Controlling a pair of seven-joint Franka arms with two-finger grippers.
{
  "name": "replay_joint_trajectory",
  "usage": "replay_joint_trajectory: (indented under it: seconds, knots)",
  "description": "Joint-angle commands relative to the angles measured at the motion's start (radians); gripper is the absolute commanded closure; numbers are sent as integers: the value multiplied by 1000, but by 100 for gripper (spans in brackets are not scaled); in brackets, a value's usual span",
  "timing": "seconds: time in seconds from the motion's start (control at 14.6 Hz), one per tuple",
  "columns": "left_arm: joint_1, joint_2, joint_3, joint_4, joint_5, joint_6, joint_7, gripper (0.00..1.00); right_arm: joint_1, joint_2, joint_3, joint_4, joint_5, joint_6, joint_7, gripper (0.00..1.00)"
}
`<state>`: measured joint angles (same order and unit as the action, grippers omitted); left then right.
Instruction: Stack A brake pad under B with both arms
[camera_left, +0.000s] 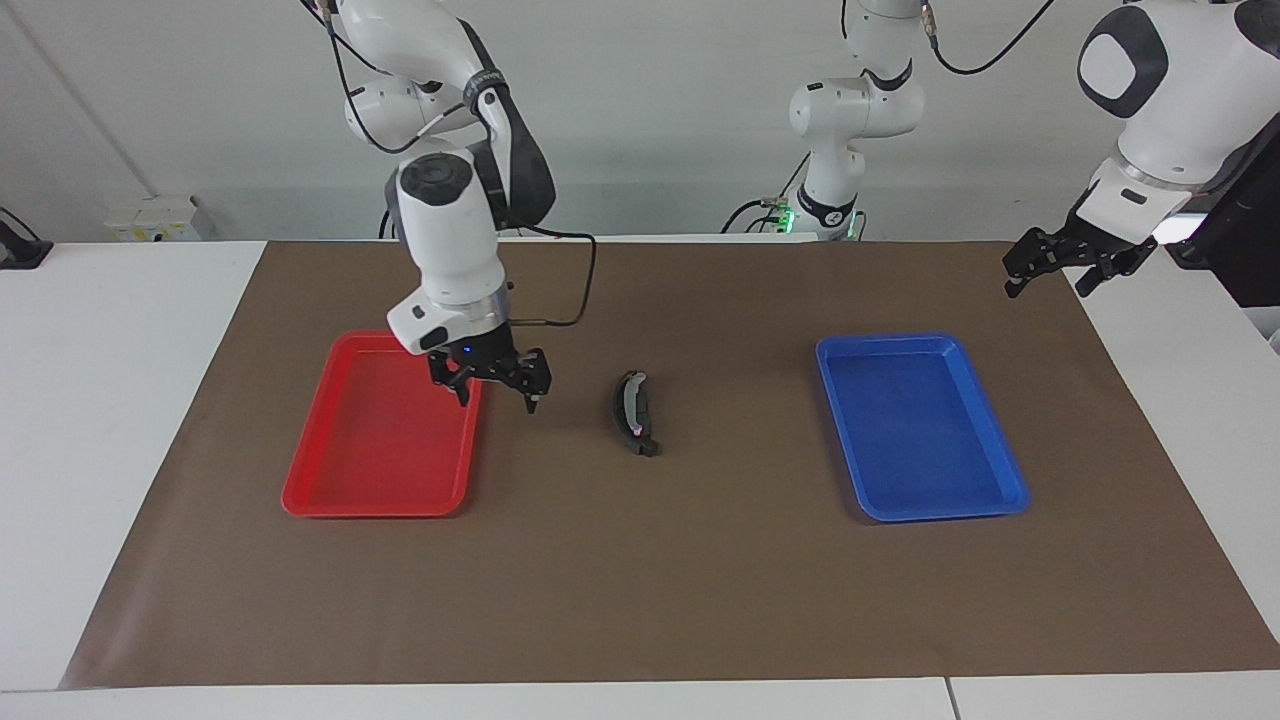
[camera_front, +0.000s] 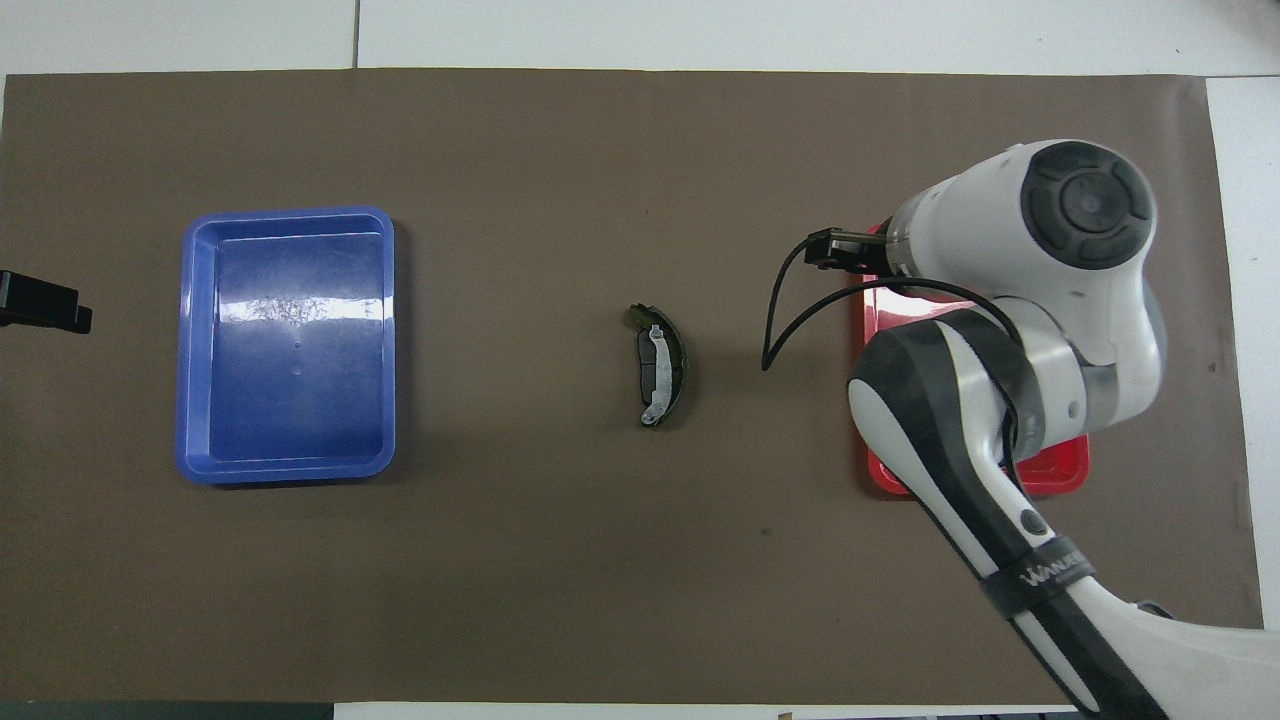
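Note:
B (camera_left: 634, 411) (camera_front: 660, 366), a long black crescent with a lighter grey strip along it, lies alone on the brown mat midway between the two trays. The A brake pad does not show as a separate piece in either view. My right gripper (camera_left: 497, 398) hangs open and empty over the red tray's edge that faces B, well apart from B; in the overhead view its own arm covers it. My left gripper (camera_left: 1048, 280) waits open and empty over the mat's edge at the left arm's end of the table.
A red tray (camera_left: 300, 500) (camera_front: 1050, 475) lies toward the right arm's end and a blue tray (camera_left: 940, 516) (camera_front: 285, 472) toward the left arm's end; nothing shows in either. A black cable (camera_front: 780, 330) loops from the right wrist.

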<state>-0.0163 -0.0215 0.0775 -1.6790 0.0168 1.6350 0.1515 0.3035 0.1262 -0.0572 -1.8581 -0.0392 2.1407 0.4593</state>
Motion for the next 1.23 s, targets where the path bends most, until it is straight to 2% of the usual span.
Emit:
replay_joint_trajectory:
  seconds: [0.0,0.41,0.62,0.96,1.17]
  knots:
    - [4,-6,-5,-5,17,-9,0,0,-110,-84,17,-24,-25,-91,-132,0]
    - [4,-6,-5,-5,17,-9,0,0,-280,-212,16,-29,-4,-373,-270,0]
    - [4,-6,-5,-5,17,-9,0,0,-362,-241,14,-21,10,-407,-362,0]
    - [4,-6,-5,-5,17,-9,0,0,-353,-192,26,184,-16,-565,-381,0]
    - [4,-6,-5,-5,17,-7,0,0,-345,-157,48,252,-18,-584,-386,0]
